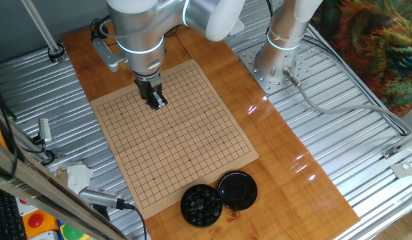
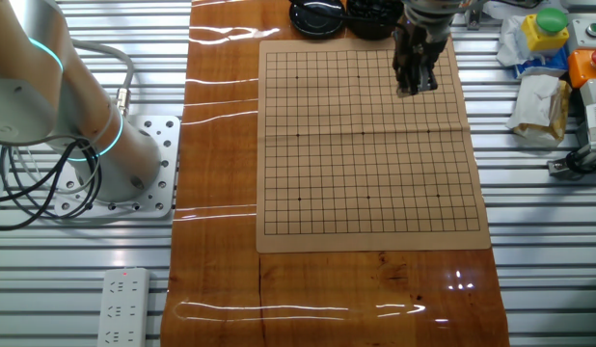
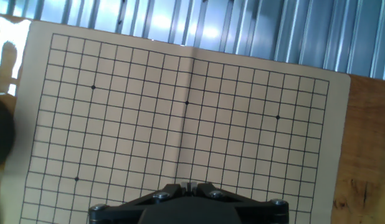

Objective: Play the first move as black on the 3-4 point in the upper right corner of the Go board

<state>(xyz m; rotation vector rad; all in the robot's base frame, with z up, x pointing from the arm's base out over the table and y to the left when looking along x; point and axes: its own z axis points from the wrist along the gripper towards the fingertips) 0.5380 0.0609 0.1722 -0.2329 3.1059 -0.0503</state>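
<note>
Above the Go board (image 1: 173, 137), gripper (image 1: 157, 101) hangs over the grid, fingers pressed together; can't tell if a black stone sits between them. Board grid shows no stone in any view. Bowl of black stones (image 1: 201, 205) and its lid (image 1: 238, 189) sit just off one board edge on the table (image 1: 293, 180).
</note>
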